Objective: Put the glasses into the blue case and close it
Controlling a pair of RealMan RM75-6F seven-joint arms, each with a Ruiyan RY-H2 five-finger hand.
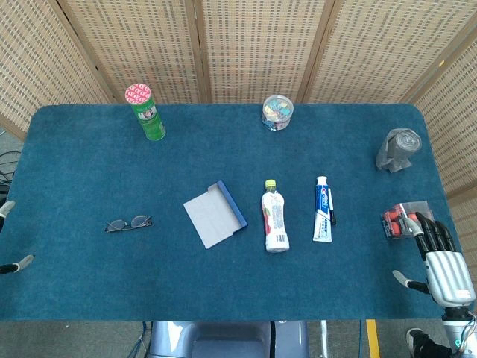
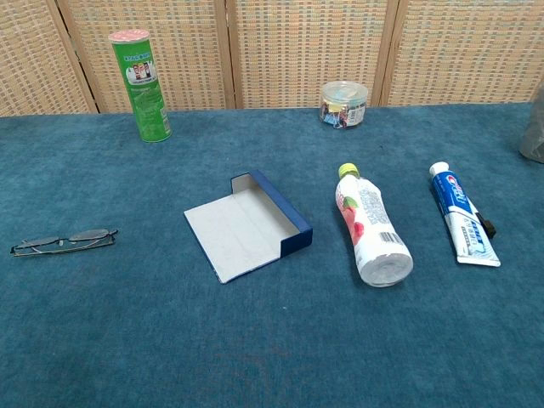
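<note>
The glasses [image 1: 128, 223] lie folded on the left part of the blue surface [image 1: 74, 164], well apart from the blue case [image 1: 215, 215]. The case lies open near the centre, its pale inner face up and its blue wall along the far right edge. Nothing is inside it.

To the right of the case lies a drink bottle [image 1: 275, 216] on its side, green cap pointing away from the robot. Further right lies a toothpaste tube [image 1: 322, 209], with a small dark object just beside it. A green can [image 1: 145, 112] stands upright at the far left, and a clear round tub [image 1: 277, 112] stands at the far centre. A grey roll [image 1: 398, 149] rests at the far right edge. A clear packet with red contents [image 1: 399, 221] lies near the right edge.

The right hand [image 1: 440, 257] hovers at the right edge, fingers extended toward the packet and slightly apart, holding nothing. Of the left hand [image 1: 15, 262], only fingertips show at the left border; the hand is open.
</note>
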